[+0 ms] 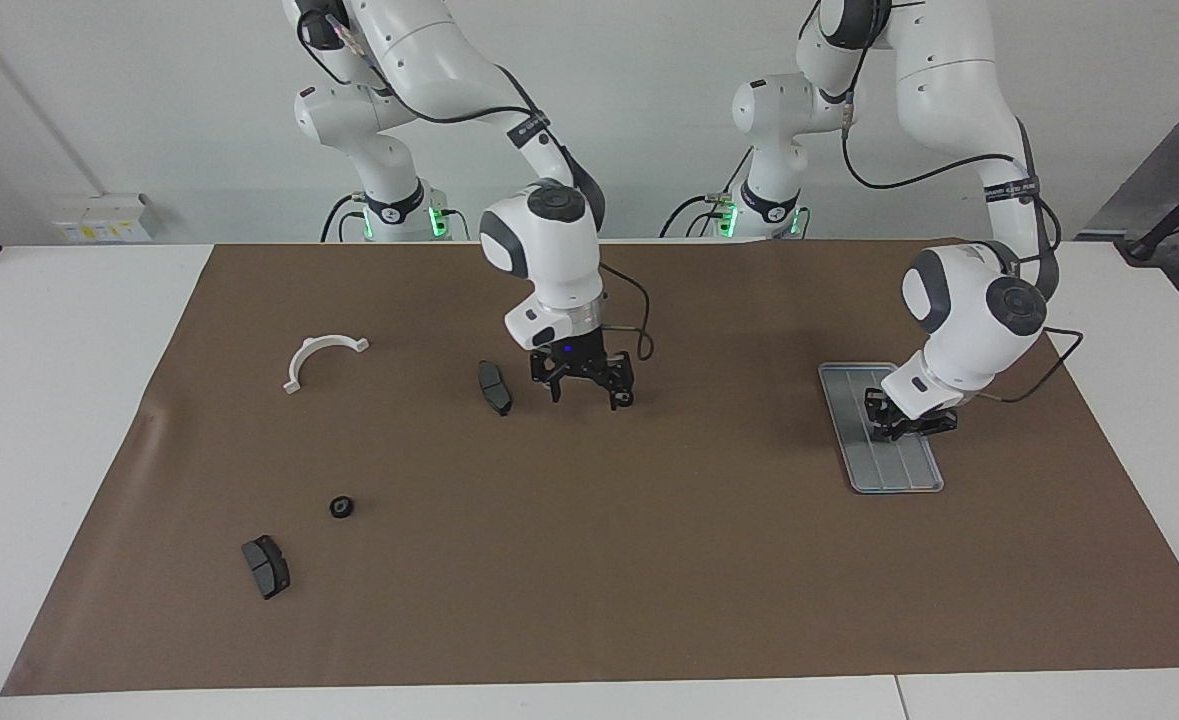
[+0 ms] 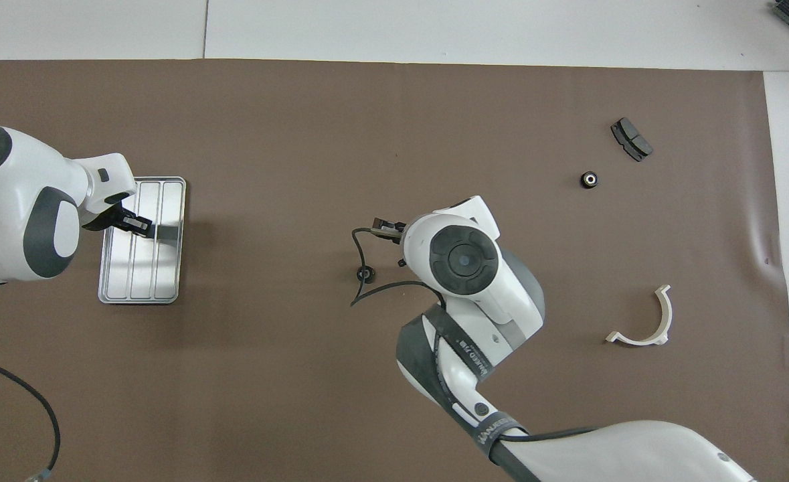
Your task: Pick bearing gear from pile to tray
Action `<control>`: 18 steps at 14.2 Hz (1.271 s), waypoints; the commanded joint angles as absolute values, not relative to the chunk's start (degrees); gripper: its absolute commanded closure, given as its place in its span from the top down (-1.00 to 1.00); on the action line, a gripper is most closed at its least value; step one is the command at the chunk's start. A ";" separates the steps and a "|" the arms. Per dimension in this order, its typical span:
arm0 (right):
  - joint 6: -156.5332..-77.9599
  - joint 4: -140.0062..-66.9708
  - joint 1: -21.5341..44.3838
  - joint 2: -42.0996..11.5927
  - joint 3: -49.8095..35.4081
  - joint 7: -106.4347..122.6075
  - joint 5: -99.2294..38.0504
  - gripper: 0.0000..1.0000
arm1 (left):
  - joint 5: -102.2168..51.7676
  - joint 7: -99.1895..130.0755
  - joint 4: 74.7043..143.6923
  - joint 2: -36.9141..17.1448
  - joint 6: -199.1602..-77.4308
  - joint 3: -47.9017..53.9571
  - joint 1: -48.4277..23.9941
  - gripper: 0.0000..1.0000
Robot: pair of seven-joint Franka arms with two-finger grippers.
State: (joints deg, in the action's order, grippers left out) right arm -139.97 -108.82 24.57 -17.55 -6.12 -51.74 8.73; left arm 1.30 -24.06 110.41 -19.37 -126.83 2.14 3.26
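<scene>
My right gripper (image 1: 586, 397) hangs mid-frame in the facing view, its fingers spread apart. A small black gear (image 2: 365, 274) seems to lie on the brown mat (image 1: 649, 560) just under it. My left gripper (image 1: 907, 430), fingertips a little apart, sits over the tray (image 1: 899, 478). Lower in that frame, a second gear (image 1: 342, 507) rests near a dark pad (image 1: 266, 566).

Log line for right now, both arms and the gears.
right gripper: open, over mat middle | one gear: on mat by it | left gripper: partly open, over tray | other gear: on mat, right arm's end
</scene>
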 commanded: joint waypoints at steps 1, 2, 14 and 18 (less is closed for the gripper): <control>-137.82 -109.69 18.57 -15.12 -6.86 -41.44 9.93 1.00 | 1.41 -24.26 112.94 -17.23 -128.32 2.29 3.34 -0.10; -137.64 -109.69 15.93 -14.68 -6.86 -37.48 9.93 1.00 | 1.41 -24.26 112.94 -17.23 -128.32 2.29 3.34 0.24; -136.76 -107.59 -4.29 -21.16 -7.12 16.05 3.69 1.00 | -1.14 4.87 108.19 -16.70 -123.84 2.55 -10.26 0.23; -137.63 -103.19 -4.57 -26.18 -7.03 17.58 3.87 1.00 | -1.14 22.11 108.54 -16.17 -124.80 2.55 -18.52 0.23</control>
